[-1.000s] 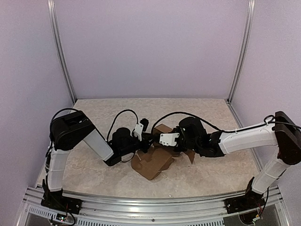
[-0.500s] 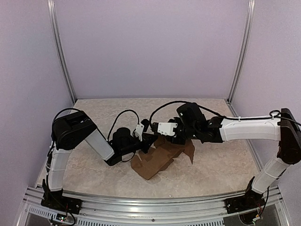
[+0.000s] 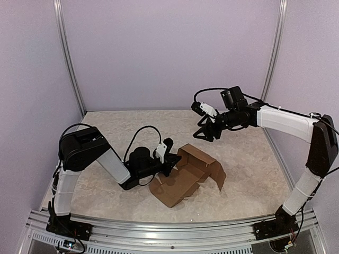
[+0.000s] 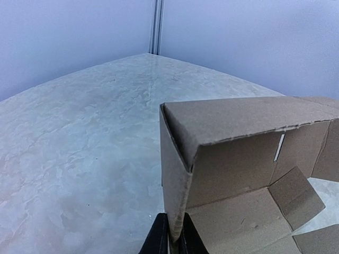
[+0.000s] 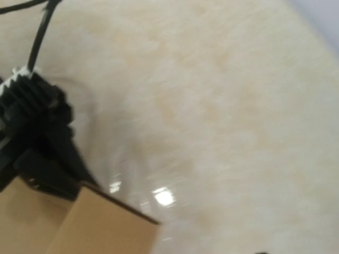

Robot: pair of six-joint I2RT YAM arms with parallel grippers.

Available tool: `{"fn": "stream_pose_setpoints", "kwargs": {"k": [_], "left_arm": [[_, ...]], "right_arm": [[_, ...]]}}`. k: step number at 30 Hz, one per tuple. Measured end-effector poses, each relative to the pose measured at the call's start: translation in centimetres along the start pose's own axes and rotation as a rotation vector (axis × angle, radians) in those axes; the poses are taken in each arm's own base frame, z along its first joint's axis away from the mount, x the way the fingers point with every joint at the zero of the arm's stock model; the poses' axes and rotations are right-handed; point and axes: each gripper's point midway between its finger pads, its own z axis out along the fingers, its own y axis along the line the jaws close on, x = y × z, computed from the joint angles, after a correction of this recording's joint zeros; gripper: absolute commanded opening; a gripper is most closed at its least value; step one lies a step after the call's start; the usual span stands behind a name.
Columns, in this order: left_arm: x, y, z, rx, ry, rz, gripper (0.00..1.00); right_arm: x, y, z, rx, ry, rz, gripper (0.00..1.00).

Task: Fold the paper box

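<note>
The paper box [image 3: 183, 185] is brown cardboard, partly folded, lying on the table's middle with its walls raised and its flaps spread. My left gripper [image 3: 170, 154] is low at the box's left side, shut on the edge of an upright wall. In the left wrist view its two black fingertips [image 4: 158, 239] pinch that wall's lower edge, and the box [image 4: 238, 159] fills the right half. My right gripper [image 3: 205, 135] hangs open above the table, behind and to the right of the box, with nothing in it. The right wrist view is blurred and shows a corner of the box [image 5: 90, 225].
The marbled tabletop [image 3: 116, 127] is enclosed by pale walls with metal posts [image 3: 267, 63] at the back corners. A metal rail [image 3: 159, 233] runs along the near edge. The left arm's black body [image 5: 37, 137] appears in the right wrist view.
My right gripper has opened, left the box and risen back and to the right. The box's far walls now stand exposed. The left gripper stays pinched on the wall.
</note>
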Motion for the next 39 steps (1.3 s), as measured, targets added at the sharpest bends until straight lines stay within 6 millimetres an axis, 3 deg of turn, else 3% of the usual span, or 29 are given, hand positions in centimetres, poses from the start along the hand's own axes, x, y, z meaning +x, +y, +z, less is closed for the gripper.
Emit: {"fn": "stream_pose_setpoints", "kwargs": {"k": [5,9,12,18,27,32,39], "left_arm": [[0.0,-0.6,0.1,-0.023,-0.001,0.031,0.11],[0.0,-1.0,0.1,-0.031,-0.002,0.042,0.12],[0.4,-1.1,0.1,-0.031,0.013,0.042,0.12],[0.9,-1.4,0.1,-0.013,0.045,0.047,0.21],[1.1,-1.6,0.0,0.010,0.117,0.066,0.15],[0.9,-1.2,0.4,0.024,0.129,0.064,0.25],[-0.3,-1.3,1.5,0.047,0.117,0.064,0.20]], "right_arm": [[3.5,2.2,2.9,-0.160,0.082,0.147,0.81],[7.4,4.2,5.3,-0.279,0.187,0.273,0.76],[8.6,5.3,5.9,-0.334,0.219,0.331,0.73],[8.4,5.5,5.9,-0.356,0.219,0.354,0.70],[8.7,5.6,6.0,-0.363,0.238,0.361,0.65],[9.1,5.4,6.0,-0.345,0.253,0.340,0.64],[9.1,5.5,6.1,-0.343,0.255,0.320,0.64]]}}
